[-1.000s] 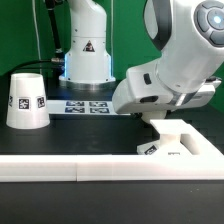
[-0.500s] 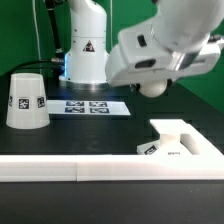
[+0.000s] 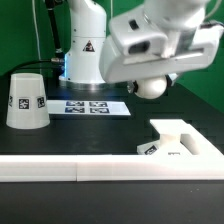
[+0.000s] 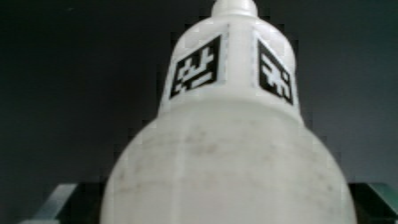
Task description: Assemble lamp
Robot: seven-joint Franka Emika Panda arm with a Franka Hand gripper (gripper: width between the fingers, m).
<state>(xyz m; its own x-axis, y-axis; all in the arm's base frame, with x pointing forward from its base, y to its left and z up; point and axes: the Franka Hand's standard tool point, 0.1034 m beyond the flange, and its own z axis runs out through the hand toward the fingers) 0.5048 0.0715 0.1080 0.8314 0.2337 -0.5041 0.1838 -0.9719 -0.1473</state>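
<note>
My gripper [image 3: 150,76] hangs high above the table and is shut on the white bulb [image 3: 152,86], whose round head shows below the hand. In the wrist view the bulb [image 4: 222,150] fills the picture, its tagged neck [image 4: 228,65] pointing away, and my gripper [image 4: 221,208] clasps its wide part, with dark fingers [image 4: 64,200] at the edges. The low angular base [image 3: 186,137] lies on the table at the exterior view's right, below and to the right of the bulb. The tapered shade [image 3: 26,100] stands mouth down at the exterior view's left.
The marker board [image 3: 95,106] lies flat in the middle at the back. A long white rail bar [image 3: 70,167] runs along the front edge. The robot's pedestal [image 3: 86,50] stands behind the marker board.
The arm has risen from just above the base, carrying the bulb up with it. The base and shade have not moved.
</note>
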